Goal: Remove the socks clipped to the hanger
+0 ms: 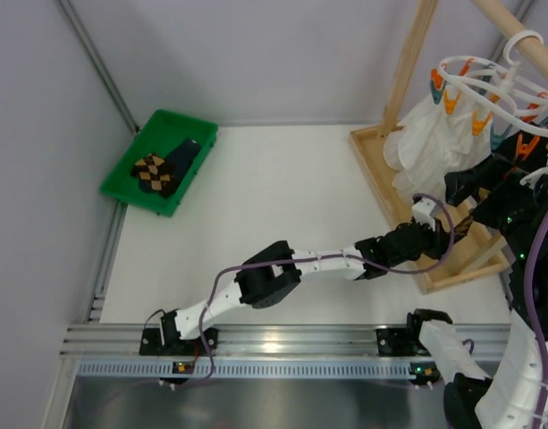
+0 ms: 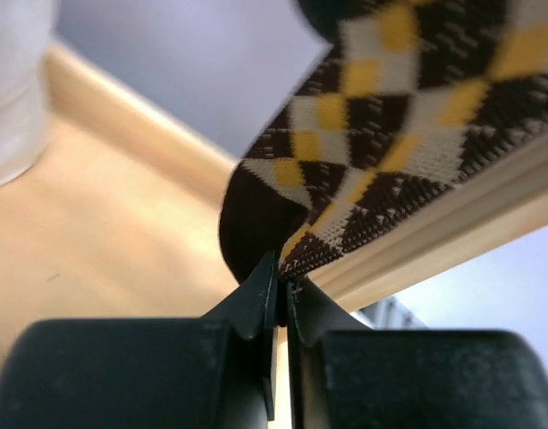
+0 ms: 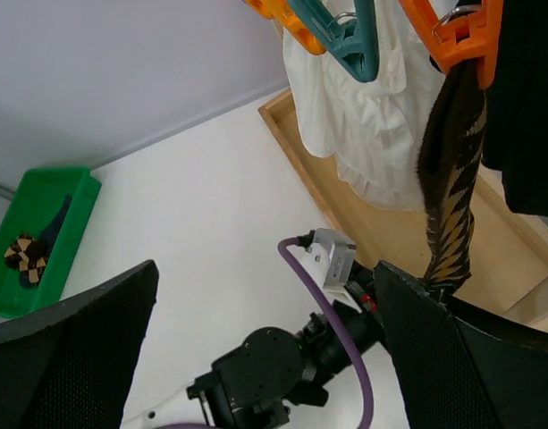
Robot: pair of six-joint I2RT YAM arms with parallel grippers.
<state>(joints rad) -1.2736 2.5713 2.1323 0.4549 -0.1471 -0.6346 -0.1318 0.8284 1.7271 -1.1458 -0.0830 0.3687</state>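
Pinching knit argyle sock (image 2: 390, 134) edge, left claw (image 2: 278, 284) clamped; right claw (image 3: 265, 340) gaping, black mesh-textured pads (image 3: 86, 349).

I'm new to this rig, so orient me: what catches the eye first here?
The argyle sock hangs from an orange clip on the hanger at the right, and the left tool is pinched shut on its lower tip. At far left, a green bin already holds socks.

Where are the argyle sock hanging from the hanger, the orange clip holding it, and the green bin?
argyle sock (image 3: 451, 179), right wrist view, mid hanging length
orange clip (image 3: 470, 45), right wrist view, its body
green bin (image 1: 166, 132), top external view, bare floor
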